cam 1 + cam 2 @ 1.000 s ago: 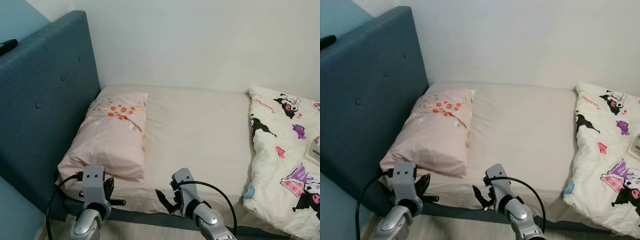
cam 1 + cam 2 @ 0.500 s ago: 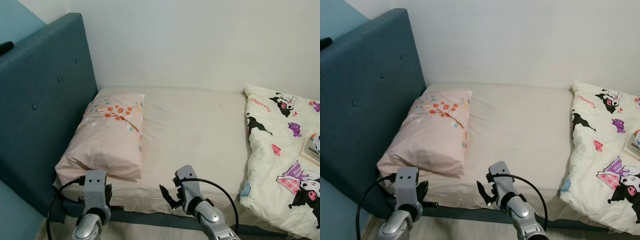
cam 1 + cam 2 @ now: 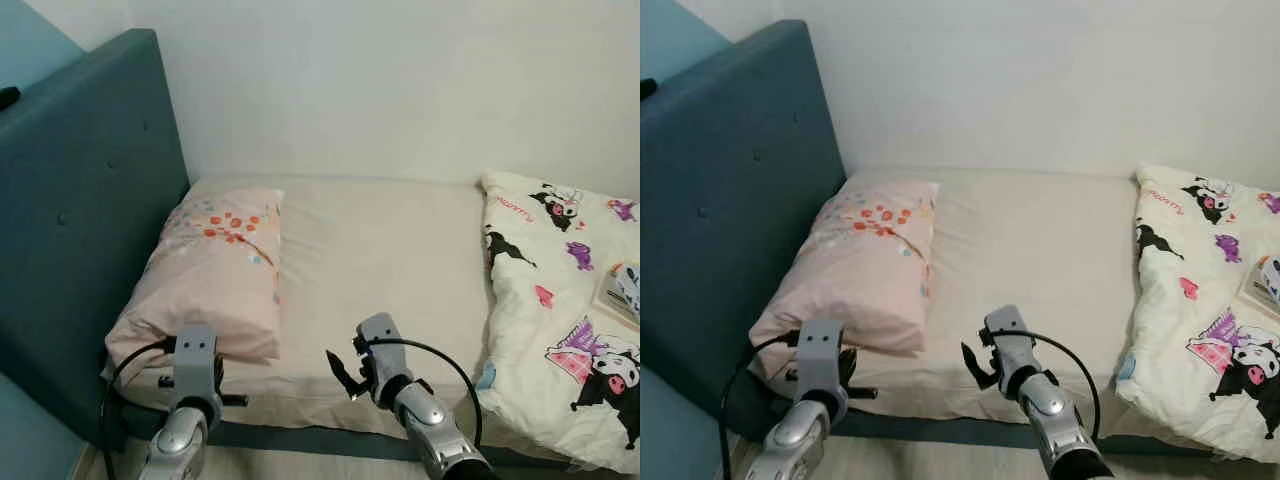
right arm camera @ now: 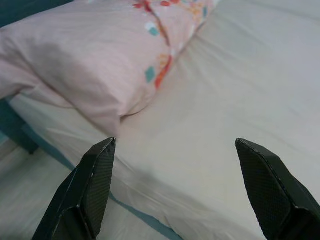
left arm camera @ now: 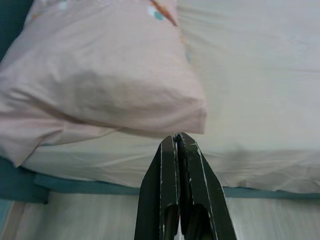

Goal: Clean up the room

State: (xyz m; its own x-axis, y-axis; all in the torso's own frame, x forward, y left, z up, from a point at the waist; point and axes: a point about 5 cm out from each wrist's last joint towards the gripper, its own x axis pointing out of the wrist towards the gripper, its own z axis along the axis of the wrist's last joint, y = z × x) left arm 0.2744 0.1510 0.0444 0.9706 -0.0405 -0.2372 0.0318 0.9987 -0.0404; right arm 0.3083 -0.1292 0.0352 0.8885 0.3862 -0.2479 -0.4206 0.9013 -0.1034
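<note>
While the soft pink pillow (image 3: 213,266) lies just beyond, left gripper (image 5: 178,145) jaws are clenched, right gripper (image 4: 175,150) jaws released.

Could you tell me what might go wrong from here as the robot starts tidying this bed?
The crumpled cartoon-print white duvet hangs over the bed's near edge, so tugging it could slide it to the floor. A flat book-like item lies on it and might fall off. The left gripper is shut near the pink floral pillow, so it may nudge rather than grasp it. The right gripper is open over the cream sheet.
</note>
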